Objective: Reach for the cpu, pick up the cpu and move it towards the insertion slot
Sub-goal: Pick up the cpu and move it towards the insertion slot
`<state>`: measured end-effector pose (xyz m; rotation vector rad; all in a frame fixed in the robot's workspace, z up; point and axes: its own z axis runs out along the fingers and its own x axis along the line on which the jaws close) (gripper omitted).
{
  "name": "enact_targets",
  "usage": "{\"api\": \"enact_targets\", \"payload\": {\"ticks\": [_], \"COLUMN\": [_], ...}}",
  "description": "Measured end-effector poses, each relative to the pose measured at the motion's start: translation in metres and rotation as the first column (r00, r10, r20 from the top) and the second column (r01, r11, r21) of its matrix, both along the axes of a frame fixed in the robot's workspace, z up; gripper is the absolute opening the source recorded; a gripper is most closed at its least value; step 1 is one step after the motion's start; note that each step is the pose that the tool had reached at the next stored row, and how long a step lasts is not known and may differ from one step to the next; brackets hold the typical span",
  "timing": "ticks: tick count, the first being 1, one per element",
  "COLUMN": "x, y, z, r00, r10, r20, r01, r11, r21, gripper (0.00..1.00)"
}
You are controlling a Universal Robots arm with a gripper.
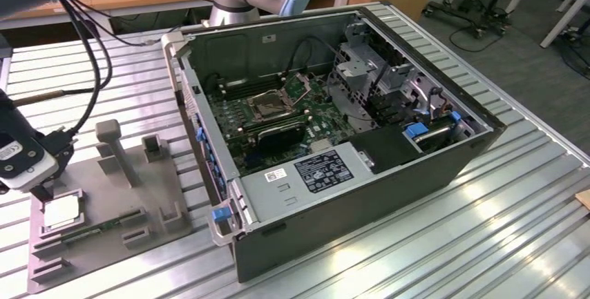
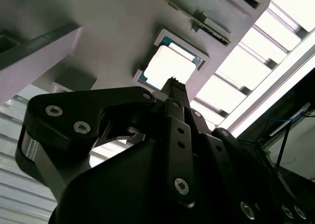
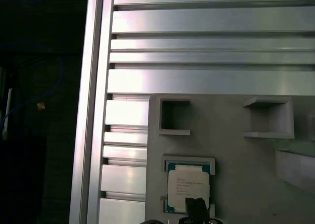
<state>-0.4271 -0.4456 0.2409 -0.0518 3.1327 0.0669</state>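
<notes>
Gripper [image 3: 195,205] over cpu [image 3: 188,187], maybe touching; its opening cannot be told. Chip light, stiff, fragile; take by edges.

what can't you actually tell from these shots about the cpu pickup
- First wrist view: one edge of the cpu is covered by the gripper and cropped.
- Exterior view: whether gripper touches cpu, hidden by its own body.
- Exterior view: insertion slot contacts, too small.

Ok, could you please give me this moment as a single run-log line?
phase: reach | tool: over cpu, contact unclear | cpu: lying in grey holder nest | insertion slot: inside open computer case
</notes>
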Motion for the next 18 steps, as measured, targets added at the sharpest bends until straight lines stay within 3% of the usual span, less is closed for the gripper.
{"api": "enact_targets", "payload": {"ticks": [18], "x": [0.0000], "y": [-0.0002], "z": [-0.0038], "r00": [1.0000], "r10": [0.000], "r20": [0.0000], "r01": [0.000], "r11": [1.0000], "r21": [0.0003], "gripper": [0.11]}}
